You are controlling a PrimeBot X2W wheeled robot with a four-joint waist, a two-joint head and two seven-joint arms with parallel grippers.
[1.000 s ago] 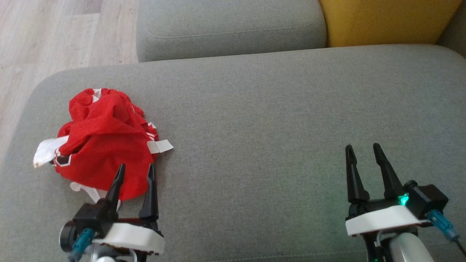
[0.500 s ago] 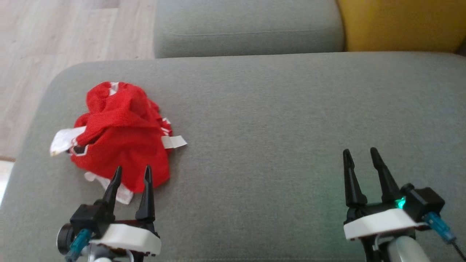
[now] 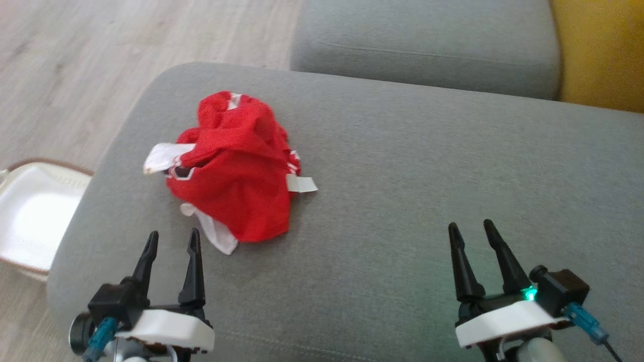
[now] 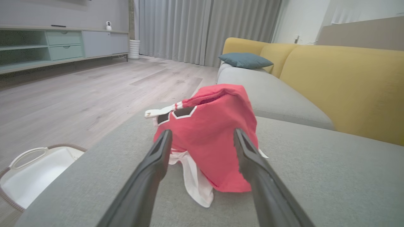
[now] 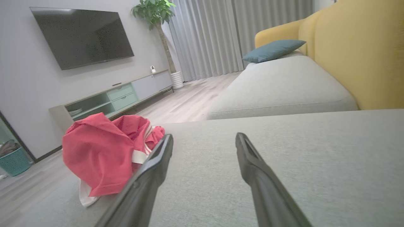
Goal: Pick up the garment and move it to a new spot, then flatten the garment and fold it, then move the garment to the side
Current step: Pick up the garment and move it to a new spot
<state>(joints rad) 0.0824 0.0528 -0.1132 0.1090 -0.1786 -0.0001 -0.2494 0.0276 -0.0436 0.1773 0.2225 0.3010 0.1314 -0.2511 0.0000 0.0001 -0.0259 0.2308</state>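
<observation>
In the head view, the garment [image 3: 236, 171] lies as a crumpled red and white heap on the grey sofa seat [image 3: 402, 176], toward its left edge and nearer the far edge than the near one. The left hand [image 3: 173, 234] hovers at the near-left corner, its fingers apart and empty, near the heap but not touching it. The right hand [image 3: 470, 224] is at the near edge on the right side, well apart from the garment, also with fingers apart and empty. A white basket [image 3: 30, 216] stands on the floor beside the left edge.

In the left wrist view, the garment [image 4: 211, 135] is straight ahead between the two spread fingers, lying on the seat, with a white strip hanging toward the hand.

In the right wrist view, the garment [image 5: 101, 154] is off to the side, beyond one finger; in front there is bare seat.

I judge that nothing of the task is done yet. The pick-up, the move, the flattening, the folding and the final putting aside are all left.
</observation>
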